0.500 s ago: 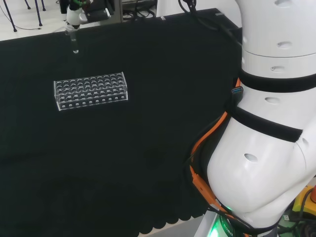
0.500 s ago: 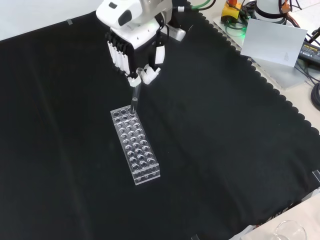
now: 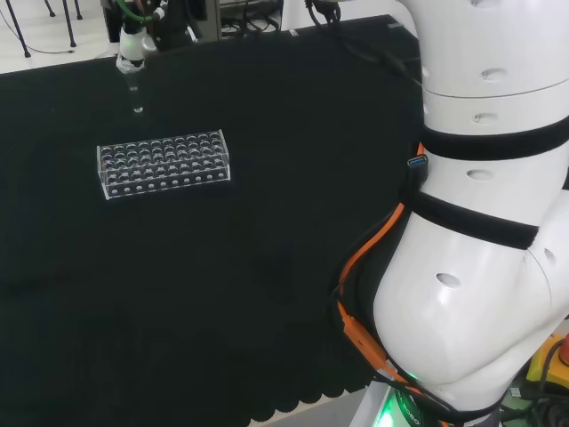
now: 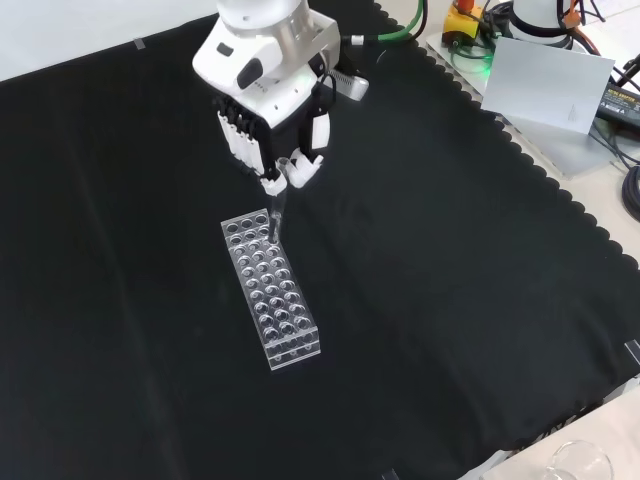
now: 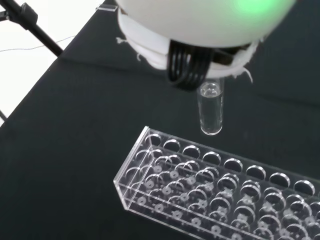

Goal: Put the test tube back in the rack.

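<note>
A clear test tube (image 4: 275, 212) hangs upright, pinched at its top by my hand (image 4: 270, 110). In the front view its lower end reaches the far end of the clear plastic rack (image 4: 271, 288), over the right-hand holes. From the wrist, the test tube (image 5: 210, 108) hangs with its round bottom just above the rack (image 5: 210, 195), near its long edge. The head view has my hand (image 3: 133, 43) at the top left, the test tube (image 3: 135, 91) below it and the rack (image 3: 164, 164) lying lower on the cloth.
Black cloth covers the bench around the rack. A grey box (image 4: 552, 85) and cables lie off the cloth at the front view's top right. A glass vessel (image 4: 580, 464) shows at the bottom right corner there.
My hand has come down a little in the front view, bringing the test tube closer to the rack's far end. The rack has not moved.
</note>
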Controlling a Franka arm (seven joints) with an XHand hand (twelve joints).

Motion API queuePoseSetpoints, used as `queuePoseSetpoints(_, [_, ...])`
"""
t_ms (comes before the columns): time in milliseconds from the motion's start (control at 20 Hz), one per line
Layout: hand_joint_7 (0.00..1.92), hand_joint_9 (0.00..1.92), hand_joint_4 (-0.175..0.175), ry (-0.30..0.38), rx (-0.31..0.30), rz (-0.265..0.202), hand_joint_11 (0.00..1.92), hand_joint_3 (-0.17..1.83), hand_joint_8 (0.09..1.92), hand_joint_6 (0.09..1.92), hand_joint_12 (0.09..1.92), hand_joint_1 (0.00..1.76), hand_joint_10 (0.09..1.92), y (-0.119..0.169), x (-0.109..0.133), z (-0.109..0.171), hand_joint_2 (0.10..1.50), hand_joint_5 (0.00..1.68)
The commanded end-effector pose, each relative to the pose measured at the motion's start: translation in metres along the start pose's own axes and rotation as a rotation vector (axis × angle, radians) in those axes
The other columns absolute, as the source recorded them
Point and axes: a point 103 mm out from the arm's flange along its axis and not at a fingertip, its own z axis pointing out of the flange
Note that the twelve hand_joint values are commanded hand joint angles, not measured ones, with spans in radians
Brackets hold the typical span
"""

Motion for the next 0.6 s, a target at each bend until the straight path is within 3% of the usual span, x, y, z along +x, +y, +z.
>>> queuePoseSetpoints(50, [1.43,1.29,-0.175,0.061,0.062,-0.012,1.44,0.69,0.65,0.09,1.09,1.44,0.73,0.003,0.007,0.02,0.6,1.42])
queuePoseSetpoints(600, [1.43,1.29,-0.175,0.093,0.104,-0.024,1.44,0.69,0.65,0.09,1.09,1.44,0.73,0.016,0.019,0.052,0.6,1.42])
